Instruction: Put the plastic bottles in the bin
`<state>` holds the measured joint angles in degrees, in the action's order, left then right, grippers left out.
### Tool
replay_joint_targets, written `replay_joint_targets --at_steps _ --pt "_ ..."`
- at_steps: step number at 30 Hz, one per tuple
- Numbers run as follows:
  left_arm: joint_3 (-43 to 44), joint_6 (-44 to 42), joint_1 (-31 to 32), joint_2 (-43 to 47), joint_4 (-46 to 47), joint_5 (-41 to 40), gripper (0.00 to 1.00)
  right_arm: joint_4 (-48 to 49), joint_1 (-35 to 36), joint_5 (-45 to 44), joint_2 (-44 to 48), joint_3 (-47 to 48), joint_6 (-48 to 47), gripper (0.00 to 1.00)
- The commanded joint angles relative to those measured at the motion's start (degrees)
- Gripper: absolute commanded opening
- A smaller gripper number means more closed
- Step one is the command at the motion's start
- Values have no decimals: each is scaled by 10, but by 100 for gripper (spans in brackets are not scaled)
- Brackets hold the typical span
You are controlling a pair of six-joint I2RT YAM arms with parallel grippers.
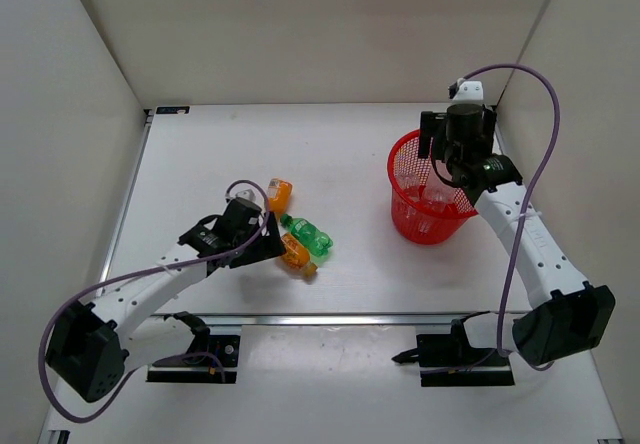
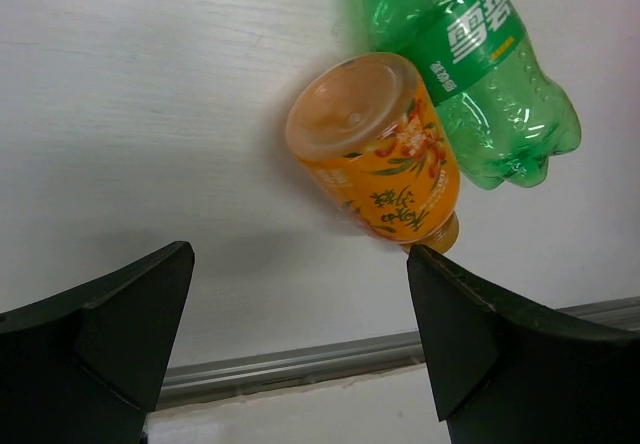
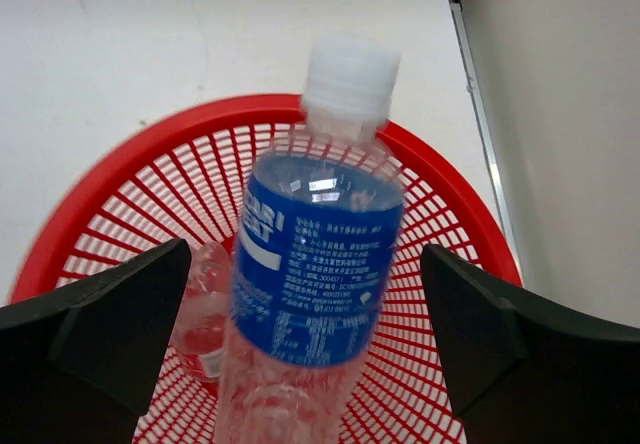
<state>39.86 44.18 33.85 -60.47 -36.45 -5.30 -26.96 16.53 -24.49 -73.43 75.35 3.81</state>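
My right gripper [image 3: 305, 339] hangs over the bin [image 3: 130, 154], a red mesh basket at the right [image 1: 400, 214]. Its jaws are open, with a clear blue-label plastic bottle [image 3: 315, 264] upright between them and a gap on each side. A clear bottle lies inside the bin. On the table's middle lie an orange bottle [image 1: 279, 193], a green bottle [image 1: 308, 235] and a second orange bottle [image 1: 297, 256]. My left gripper [image 2: 300, 334] is open and empty just short of that orange bottle [image 2: 375, 144], which touches the green one [image 2: 470, 74].
White walls close in the table on three sides; the right wall stands close behind the bin. A metal rail [image 1: 350, 319] runs along the table's near edge and shows under the left jaws [image 2: 300, 359]. A purple cable [image 1: 545, 134] loops above the right arm.
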Motion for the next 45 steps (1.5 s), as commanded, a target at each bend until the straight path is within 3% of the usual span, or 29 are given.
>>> replay_joint_targets --at_steps 1,5,16,19,24,28,31,34,38,42,43,45 --pt "16 6 21 -18 57 14 99 30 -14 13 29 -6 -11 98" --pt "32 16 44 -64 74 5 99 5 -13 -24 50 8 -12 99" --pt "74 38 71 -205 96 -19 99 -77 -190 54 188 -38 43 99" --pt "67 42 76 -217 97 -22 88 -83 -201 52 203 -55 40 99" --pt "58 40 61 -195 74 -15 57 -86 -201 48 224 -89 51 99" --pt "84 10 45 -122 12 -19 46 -108 -234 23 234 -111 54 99" --pt "162 -41 42 -84 -24 -34 46 -128 -289 15 250 -136 77 99" --pt "311 -91 64 -118 -21 -46 50 -123 -361 37 276 -187 80 99" --pt "498 -147 98 -264 36 -26 54 -128 -382 96 315 -244 87 100" --pt "801 -194 155 -473 26 -16 54 -148 -361 76 329 -253 97 99" --pt "897 -197 169 -502 11 -14 60 -150 -364 80 334 -250 95 100" --pt "997 -187 179 -593 8 3 57 -157 -367 100 343 -239 89 100"
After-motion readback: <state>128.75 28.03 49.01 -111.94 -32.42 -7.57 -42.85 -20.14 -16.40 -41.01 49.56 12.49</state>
